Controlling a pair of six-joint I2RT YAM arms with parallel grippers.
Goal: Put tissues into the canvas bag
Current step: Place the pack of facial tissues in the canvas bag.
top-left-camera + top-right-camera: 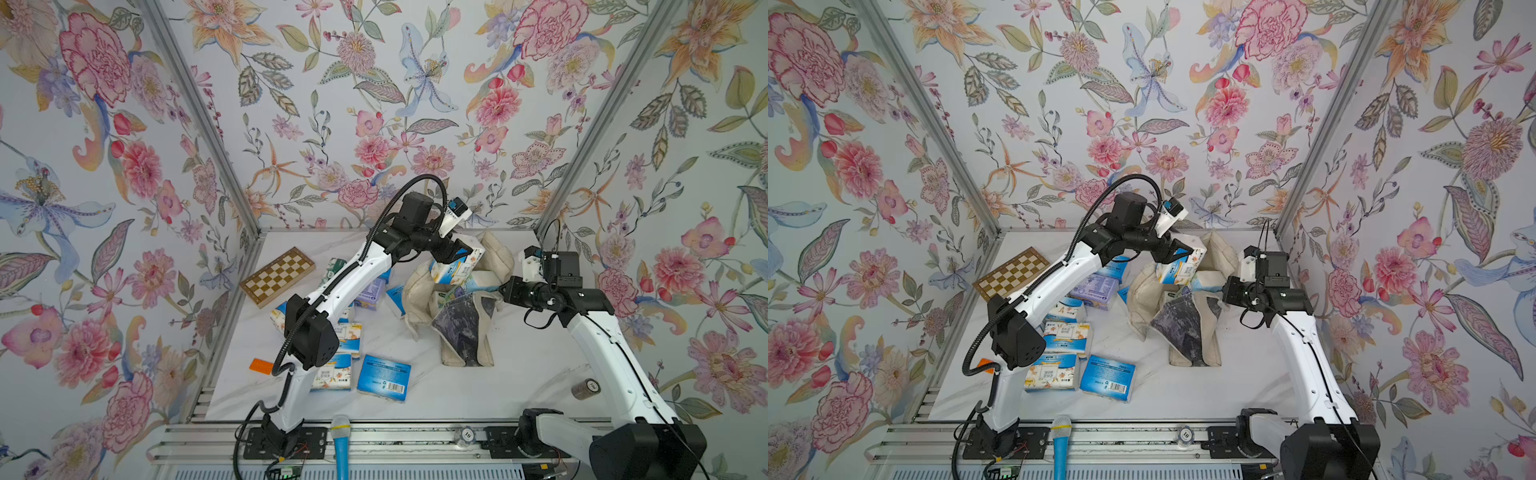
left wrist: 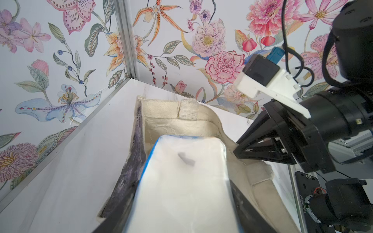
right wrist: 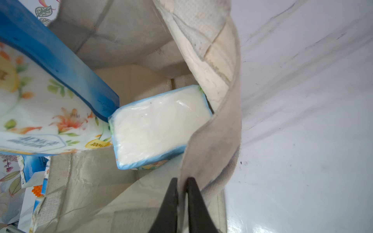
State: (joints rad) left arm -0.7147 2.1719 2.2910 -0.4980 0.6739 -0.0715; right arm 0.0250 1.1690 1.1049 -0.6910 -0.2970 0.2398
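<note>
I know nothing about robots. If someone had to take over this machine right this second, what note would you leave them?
Left hand: shut on a flowered tissue pack, held tilted over the mouth of the bag.
Right hand: shut on the bag's cloth edge, holding it open.
Done: at least one white pack already lies inside the bag.
Left to do: drop the held pack in, then fetch the rest. Several packs, such as the blue one, lie on the table.
</note>
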